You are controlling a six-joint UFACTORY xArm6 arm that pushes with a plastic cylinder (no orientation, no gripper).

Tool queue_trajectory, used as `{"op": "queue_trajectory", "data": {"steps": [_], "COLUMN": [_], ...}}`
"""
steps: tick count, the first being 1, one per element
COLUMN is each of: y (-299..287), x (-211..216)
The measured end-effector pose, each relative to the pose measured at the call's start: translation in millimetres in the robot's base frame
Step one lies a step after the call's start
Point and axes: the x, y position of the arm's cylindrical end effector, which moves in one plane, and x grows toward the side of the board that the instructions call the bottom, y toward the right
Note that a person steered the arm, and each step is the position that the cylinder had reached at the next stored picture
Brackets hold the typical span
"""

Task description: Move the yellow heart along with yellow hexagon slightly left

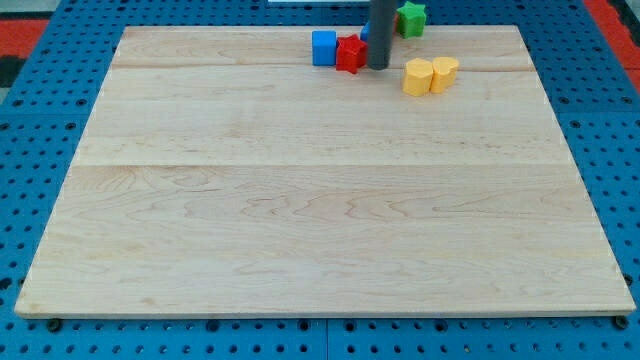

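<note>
Two yellow blocks sit touching near the view's top right of centre: one (418,77) on the left and one (445,73) on the right; which is the heart and which the hexagon I cannot tell. My tip (378,67) is the lower end of a dark rod that comes down from the view's top. It stands just left of the yellow pair, with a small gap, and right beside a red block (350,53).
A blue cube (323,47) touches the red block's left side. A green star block (411,17) lies at the board's top edge, right of the rod. The wooden board (320,200) rests on a blue perforated table.
</note>
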Motion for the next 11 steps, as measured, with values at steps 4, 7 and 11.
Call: {"op": "queue_trajectory", "data": {"steps": [4,7,11], "y": [76,122,-70], "x": [-17,8,30]}}
